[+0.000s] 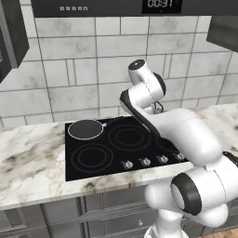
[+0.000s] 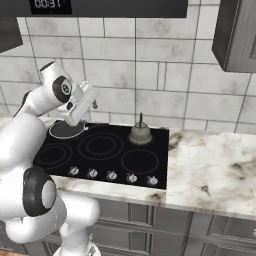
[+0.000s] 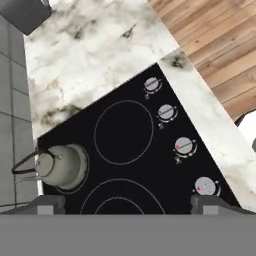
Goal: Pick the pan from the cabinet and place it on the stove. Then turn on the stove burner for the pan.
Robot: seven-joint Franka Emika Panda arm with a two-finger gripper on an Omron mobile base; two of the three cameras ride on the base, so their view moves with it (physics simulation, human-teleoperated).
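Note:
The pan (image 1: 85, 129) sits flat on the back-left burner of the black glass stove (image 1: 107, 165), its thin handle pointing right. From the other side the pan (image 2: 65, 130) is partly hidden behind my hand. My gripper (image 2: 94, 104) hangs above the cooktop, apart from the pan, and holds nothing. In the hand view the gripper (image 3: 131, 205) is open, its fingertips (image 3: 47, 205) wide apart over the stove's knob row (image 3: 165, 112) and a single-ring stove burner (image 3: 123, 131). A wall cabinet (image 2: 239, 35) hangs at the upper right.
A small grey kettle (image 2: 140, 134) with a loop handle stands on the back-right burner, also seen as the kettle (image 3: 62, 166). Marble counter (image 2: 215, 165) stretches right of the stove. A microwave (image 1: 160, 5) hangs above. Grey drawers (image 2: 200, 230) run below the counter.

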